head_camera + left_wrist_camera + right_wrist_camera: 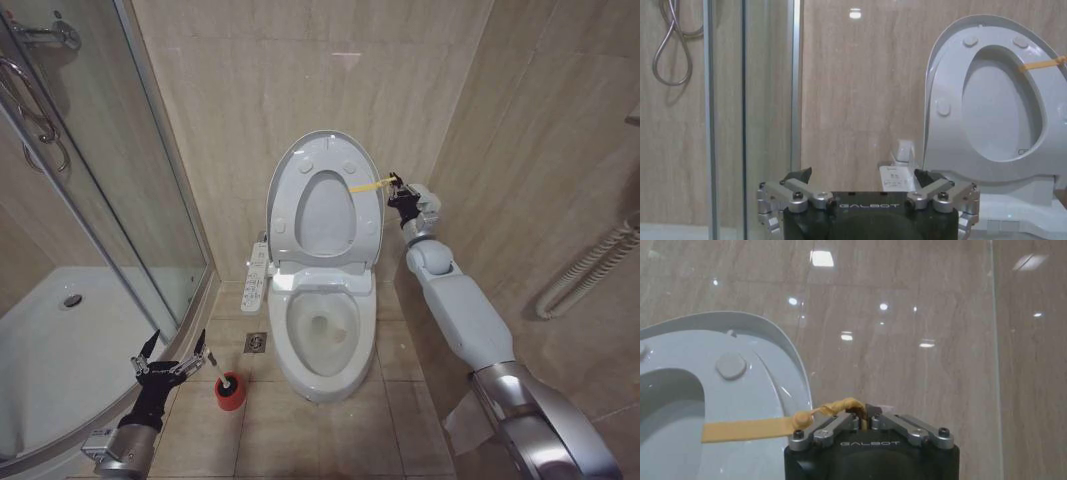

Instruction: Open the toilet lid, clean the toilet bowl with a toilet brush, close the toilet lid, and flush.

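Right gripper (399,190) is closed on the yellow strap (367,186) fixed to the edge of the toilet lid (288,170), at the lid's right side near its top. In the right wrist view the gripper (864,413) has its fingers pinched together around the knotted end of the strap (747,429), which runs back across the white rim of the lid (783,347). The lid stands raised and upright against the beige tiled wall (250,70), and the seat ring (325,215) is up with it, its round bumpers facing outward. Below, the toilet bowl (323,330) is uncovered, with water visible at the bottom.

Left gripper (172,365) is held level well above the floor (300,440), spread wide open and holding nothing. It sits just beside the toilet brush (220,375), whose thin white handle leans up out of the red holder (230,392) standing on the floor left of the bowl. In the left wrist view this gripper (867,197) faces the wall, with the raised lid (943,80) off to one side and the glass shower door (753,100) on the other.

A long white button panel (256,275) sits at the left side of the toilet. The shower tray (60,350) lies behind the glass on the left.
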